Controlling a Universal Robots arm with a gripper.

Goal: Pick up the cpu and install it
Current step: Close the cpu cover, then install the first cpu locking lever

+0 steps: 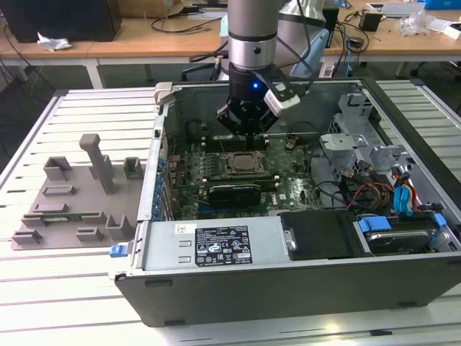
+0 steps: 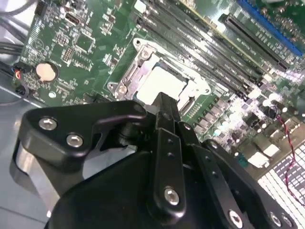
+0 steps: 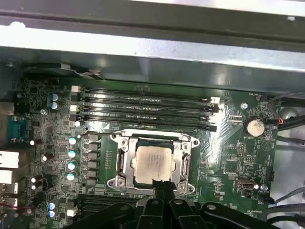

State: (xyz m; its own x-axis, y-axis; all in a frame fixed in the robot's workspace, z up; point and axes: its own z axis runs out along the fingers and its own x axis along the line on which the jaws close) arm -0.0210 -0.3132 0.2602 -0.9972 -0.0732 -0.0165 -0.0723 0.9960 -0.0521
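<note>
The cpu (image 1: 242,163) lies flat in the metal-framed socket (image 1: 225,167) on the green motherboard inside the open computer case. Both wrist views show its silvery top (image 3: 152,163) (image 2: 159,86) seated inside the socket frame (image 3: 120,160). My gripper (image 1: 245,132) hangs just above the socket, toward its far side in the exterior view. Its black fingers meet in one narrow tip (image 3: 162,186) (image 2: 164,101) over the chip's edge, shut with nothing between them. I cannot tell whether the tip touches the chip.
Memory slots (image 3: 143,102) run beside the socket, and a coin battery (image 3: 254,127) sits on the board. The case walls (image 1: 154,169), a power supply (image 1: 216,245), a drive cage (image 1: 346,144) and cables (image 1: 374,194) ring the board. Grey fixture blocks (image 1: 79,194) stand on the table at the exterior view's left.
</note>
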